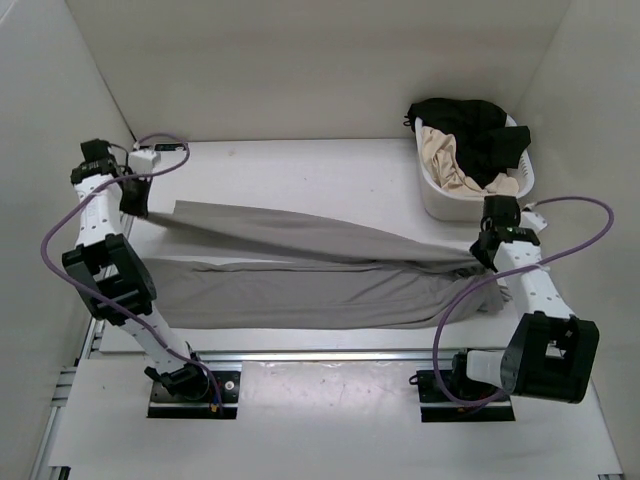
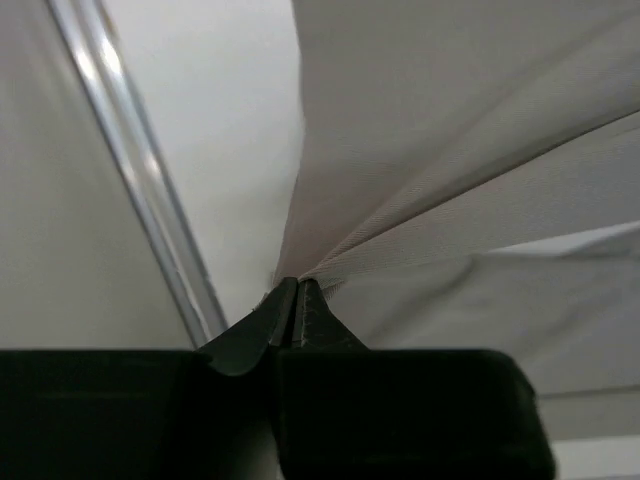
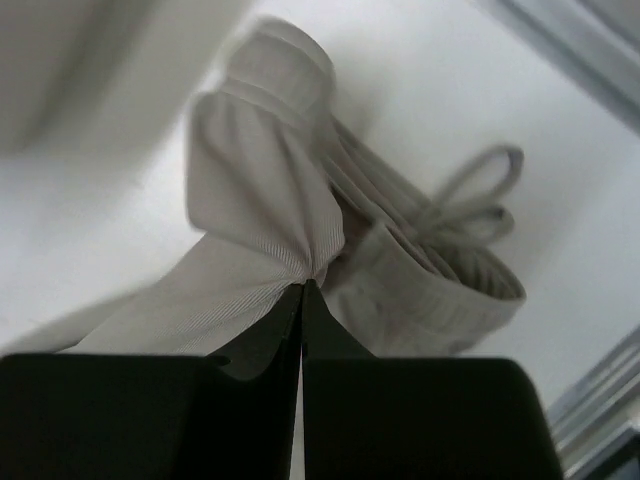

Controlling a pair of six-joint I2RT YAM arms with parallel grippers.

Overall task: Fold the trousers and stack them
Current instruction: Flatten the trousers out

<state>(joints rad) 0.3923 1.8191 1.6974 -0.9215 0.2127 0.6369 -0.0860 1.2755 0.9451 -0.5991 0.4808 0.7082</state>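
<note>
step: apparently folding grey trousers point(image 1: 300, 292) leg over leg | left gripper point(image 1: 135, 207) clamping leg end, right gripper point(image 1: 483, 256) clamping fabric beside waistband point(image 3: 440, 272) | next: likely needing both lowering together, fabric taut

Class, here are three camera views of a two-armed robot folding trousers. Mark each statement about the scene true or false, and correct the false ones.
1. Both the left gripper and the right gripper are shut on the trousers. True.
2. The trousers lie wholly flat on the table. False: one length is lifted and stretched between the grippers, and the rest lies flat beneath it.
3. The white basket at the far right holds a black garment and a beige garment. True.
4. The waistband with its drawstring is at the left gripper's end. False: it is beside the right gripper.
</note>
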